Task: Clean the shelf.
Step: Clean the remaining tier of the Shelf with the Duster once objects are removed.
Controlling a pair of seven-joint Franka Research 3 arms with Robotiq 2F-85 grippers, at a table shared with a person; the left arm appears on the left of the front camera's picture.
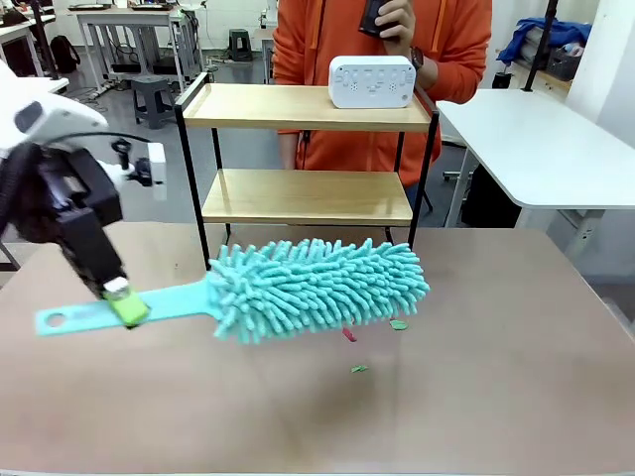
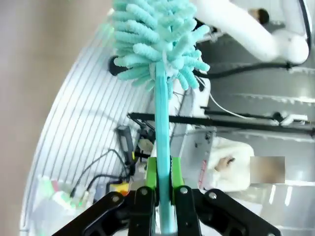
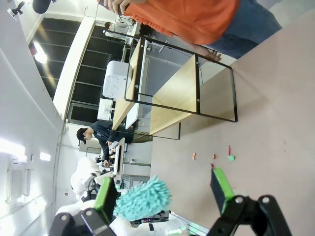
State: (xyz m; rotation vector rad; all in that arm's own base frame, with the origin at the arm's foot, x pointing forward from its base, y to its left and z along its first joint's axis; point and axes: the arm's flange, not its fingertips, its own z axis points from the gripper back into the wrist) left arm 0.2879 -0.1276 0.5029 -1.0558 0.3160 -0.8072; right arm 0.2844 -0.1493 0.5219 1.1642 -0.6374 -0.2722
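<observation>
**Shelf stands crosswise at the far side; left gripper holds a duster in front of it**

The shelf (image 1: 308,107) stands upright on its four legs at the far side of the brown table (image 1: 496,377), right in front of a person in an orange top (image 1: 382,40). Its two wooden boards lie level. Their long axis runs from left to right across the table, with the open front facing the robot. A white box (image 1: 371,81) sits on the top board toward its right end.

The left gripper (image 1: 124,302) is nearer the robot than the shelf and off to its left. Its green pads are pinched on the flat handle of a turquoise duster (image 1: 317,288). The handle runs left to right, and the fluffy head points right and covers the foot of the shelf's front legs. Whether the head touches them cannot be told.

In the right wrist view, the right gripper (image 3: 165,189) has its fingers spread wide with nothing between them, well apart from the shelf (image 3: 182,93). Small green and red scraps (image 1: 358,369) lie on the table in front of the shelf.
</observation>
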